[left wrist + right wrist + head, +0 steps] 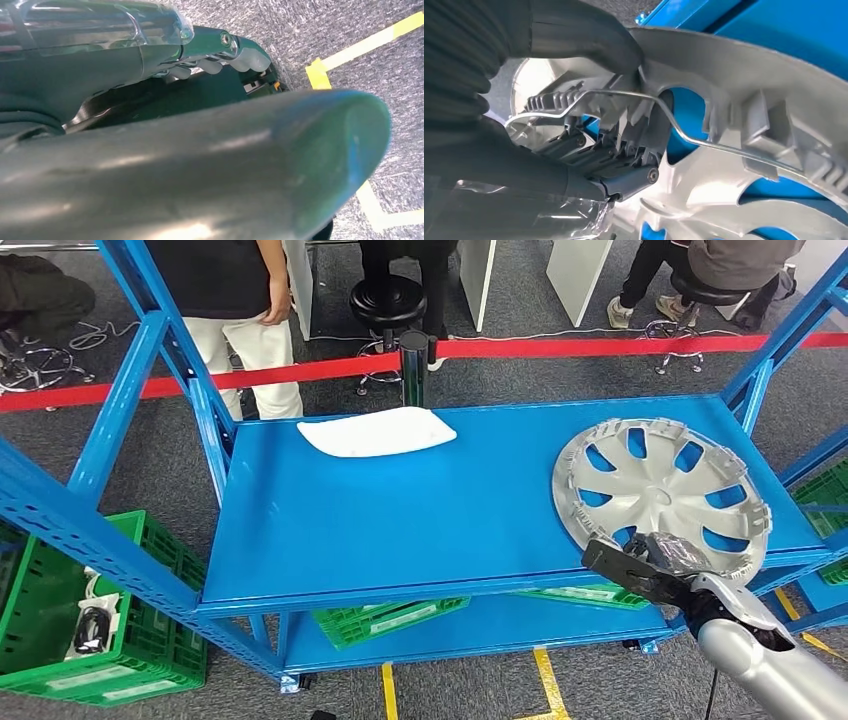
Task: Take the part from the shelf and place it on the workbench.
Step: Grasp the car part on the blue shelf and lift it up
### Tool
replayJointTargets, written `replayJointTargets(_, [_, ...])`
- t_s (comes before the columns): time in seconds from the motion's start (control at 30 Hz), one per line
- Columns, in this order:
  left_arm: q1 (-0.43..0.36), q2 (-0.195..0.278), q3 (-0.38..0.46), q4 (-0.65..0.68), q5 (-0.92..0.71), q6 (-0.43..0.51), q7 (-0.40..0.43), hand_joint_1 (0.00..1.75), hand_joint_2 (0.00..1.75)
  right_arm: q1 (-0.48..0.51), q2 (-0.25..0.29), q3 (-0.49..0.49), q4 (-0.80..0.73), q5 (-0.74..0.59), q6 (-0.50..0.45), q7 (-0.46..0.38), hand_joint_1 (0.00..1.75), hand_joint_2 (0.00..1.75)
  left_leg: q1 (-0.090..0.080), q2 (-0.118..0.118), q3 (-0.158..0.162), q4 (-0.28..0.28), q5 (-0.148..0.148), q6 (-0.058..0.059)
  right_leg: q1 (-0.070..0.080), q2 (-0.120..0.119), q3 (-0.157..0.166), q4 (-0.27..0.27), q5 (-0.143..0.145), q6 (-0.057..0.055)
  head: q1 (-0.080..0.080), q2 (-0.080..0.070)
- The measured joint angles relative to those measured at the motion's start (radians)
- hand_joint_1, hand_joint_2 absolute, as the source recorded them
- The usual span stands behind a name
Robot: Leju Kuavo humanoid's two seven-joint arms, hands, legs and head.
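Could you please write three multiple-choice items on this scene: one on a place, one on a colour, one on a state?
1. Where does the hubcap lie?
A. on the floor
B. on the right end of the top shelf
C. in a crate

2. What colour are the crates under the shelf?
A. green
B. red
C. yellow

3. What is the right hand doing?
A. hanging free
B. pressing the white sheet
C. gripping the hubcap's near rim

Answers: B, the head view shows it there; A, all are green; C, the right wrist view shows its fingers curled around the rim.
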Motion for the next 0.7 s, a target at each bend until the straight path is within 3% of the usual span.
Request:
replayJointTargets(0.37, [0.000, -0.001, 0.000, 0.000, 0.001, 0.001, -0.004, 0.00, 0.00, -0.015, 0.006, 0.021, 0.009, 0.052, -0.043, -0.046, 1.75, 1.75, 0.000, 0.004, 0.000, 0.000, 0.000, 0.000, 0.000, 0.001, 0.000, 0.000, 0.000, 0.000, 0.000, 0.000])
replayJointTargets(0.7, [0.000, -0.004, 0.000, 0.000, 0.006, 0.021, -0.006, 0.00, 0.00, -0.014, 0.049, 0.010, -0.014, 0.102, -0.207, -0.145, 1.75, 1.75, 0.000, 0.008, 0.000, 0.000, 0.000, 0.000, 0.000, 0.004, 0.000, 0.000, 0.000, 0.000, 0.000, 0.000])
